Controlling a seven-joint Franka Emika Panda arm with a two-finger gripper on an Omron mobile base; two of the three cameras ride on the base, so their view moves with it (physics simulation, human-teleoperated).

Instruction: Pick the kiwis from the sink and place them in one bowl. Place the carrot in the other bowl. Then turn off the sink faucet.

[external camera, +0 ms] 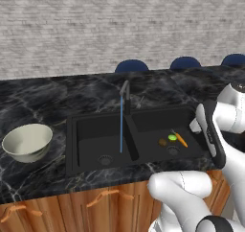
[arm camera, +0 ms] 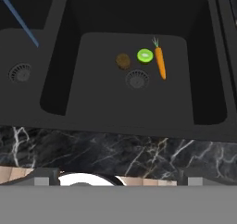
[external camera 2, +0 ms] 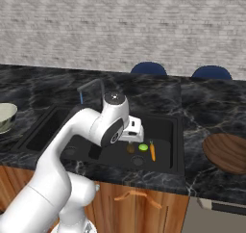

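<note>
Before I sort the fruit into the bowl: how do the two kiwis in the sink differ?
The green kiwi is bright yellow-green with a pale centre; the brown kiwi is dull and plain. The green kiwi lies next to the carrot; the brown kiwi lies farther from it. Both are small, in the same basin near the drain.

The left base view looks forward and down from behind the arm's left, over the black marble bench toward the brick wall. The right base view faces the same way from the other side. Both share the sink and the faucet. The hand view looks steeply down into the sink's right basin, closer.
</note>
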